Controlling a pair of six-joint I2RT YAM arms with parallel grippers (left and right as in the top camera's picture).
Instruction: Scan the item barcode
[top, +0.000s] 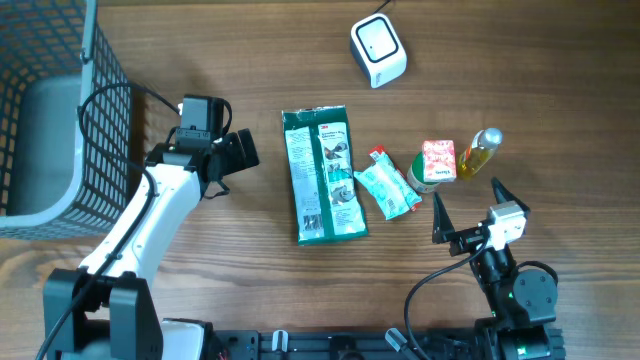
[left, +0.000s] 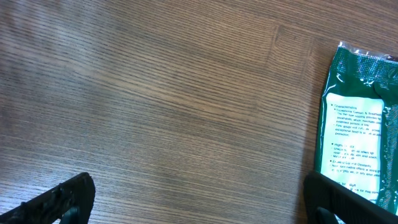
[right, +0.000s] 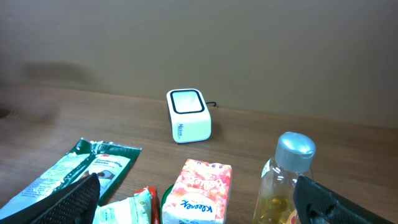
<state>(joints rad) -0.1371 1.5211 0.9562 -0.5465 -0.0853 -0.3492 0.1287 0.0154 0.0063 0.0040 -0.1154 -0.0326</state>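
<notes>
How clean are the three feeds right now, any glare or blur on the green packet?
Overhead: sharp, evenly lit, only mild sheen on the green packet. Left wrist: wood grain soft toward the upper left, packet print fairly sharp. Right wrist: scanner crisp, light flat, no harsh shadows.

left hand (top: 232, 168), right hand (top: 469, 204): wide open

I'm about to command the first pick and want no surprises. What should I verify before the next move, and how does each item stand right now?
1. Left pincer open, empty: ok.
2. Right pincer open, empty: ok.
3. Scanner window unobstructed: ok.
4. Green packet lying flat: ok.
5. Barcode located on an item: ok.
6. Tissue pack and bottle spaced apart: not ok, crowded.
</notes>
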